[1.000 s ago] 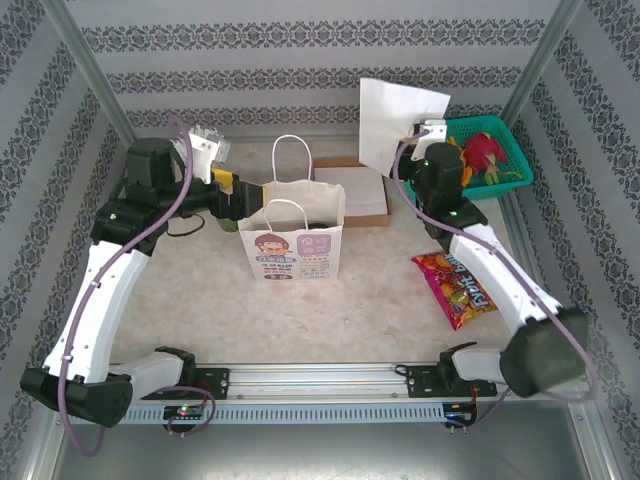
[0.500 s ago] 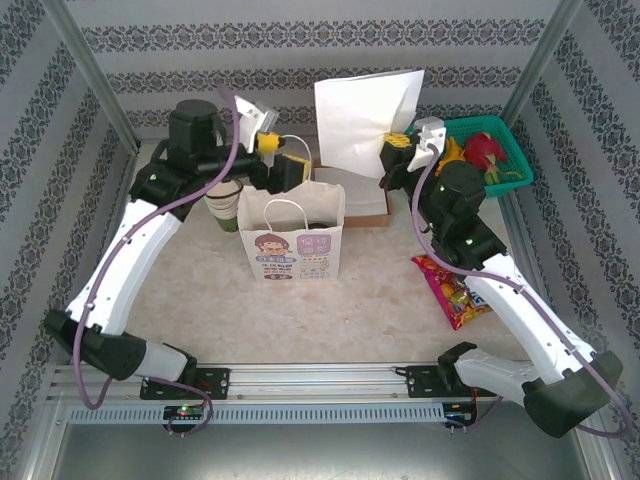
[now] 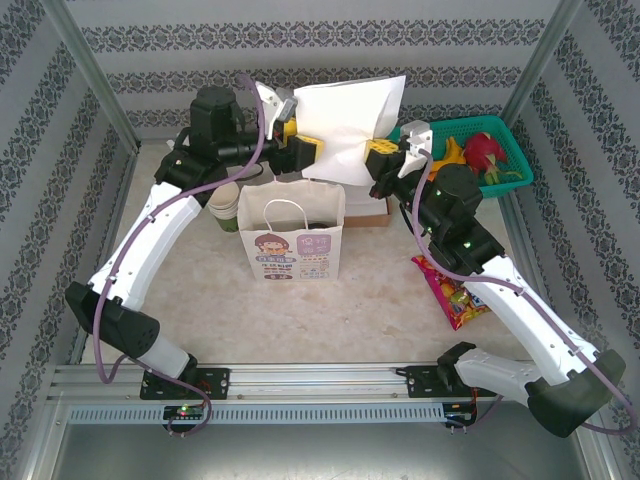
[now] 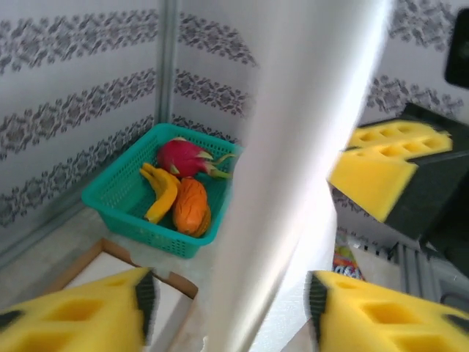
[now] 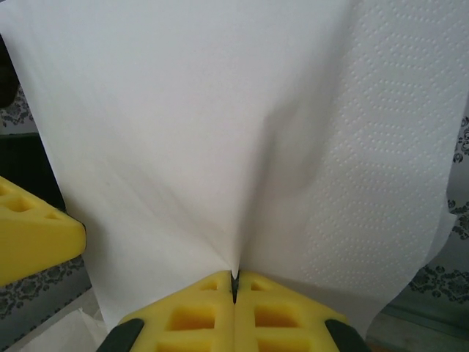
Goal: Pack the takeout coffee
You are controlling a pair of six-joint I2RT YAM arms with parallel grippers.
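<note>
Napkin step: R hand [image 5: 234, 277] clamped on white paper napkin [image 3: 345, 120] above paper bag [image 3: 292, 245]; L hand [image 4: 229, 293] fingers apart astride it. Looks like takeout coffee [image 3: 316, 216] sits inside bag. Next: close L hand on napkin, then open R hand

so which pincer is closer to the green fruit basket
Right. The right pincer, shut on the white napkin, sits just left of the basket; the left pincer is farther left, across the napkin.
</note>
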